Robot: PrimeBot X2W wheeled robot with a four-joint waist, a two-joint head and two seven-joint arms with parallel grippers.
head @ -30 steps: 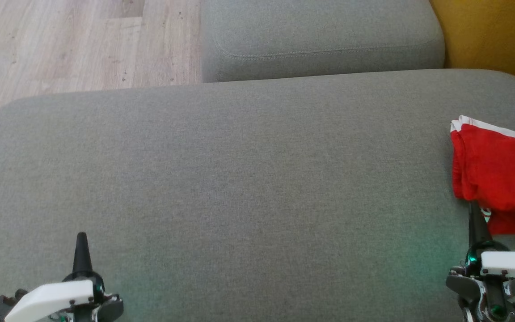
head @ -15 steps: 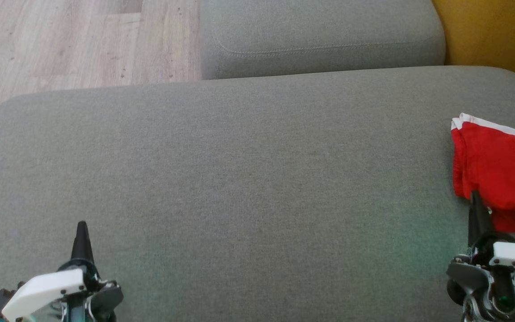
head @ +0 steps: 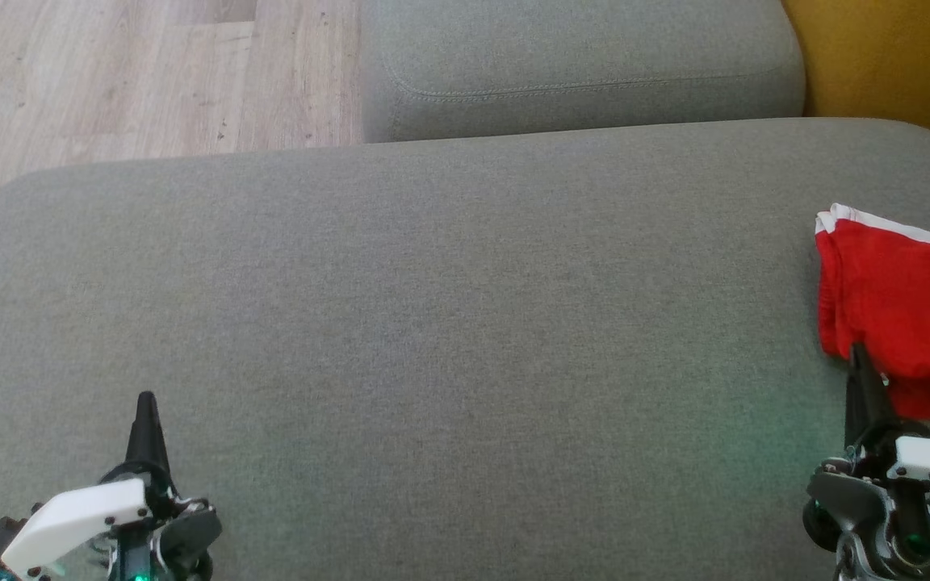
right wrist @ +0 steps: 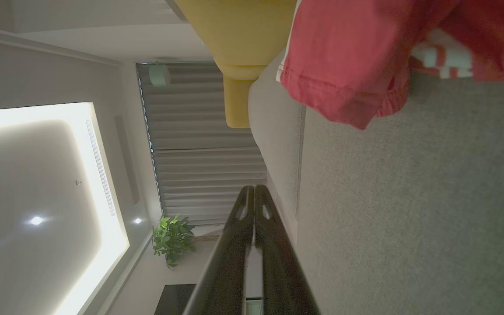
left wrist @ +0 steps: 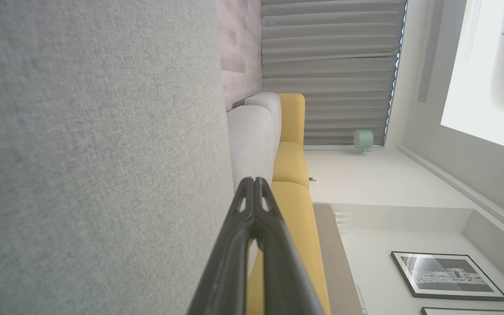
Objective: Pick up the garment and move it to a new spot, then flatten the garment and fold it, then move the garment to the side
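right claw [head: 859,352]: closed tight, empty, tip at near edge of red garment [head: 905,311] on grey cushion [head: 433,323]; contact unclear. left claw [head: 144,400]: closed, empty, well apart.

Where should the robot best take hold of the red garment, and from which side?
Probably the hemmed near-left corner of the red garment: it lies bunched at the grey cushion's right end, and that thick edge faces the shut right gripper. Open the jaws, then come from the near side.
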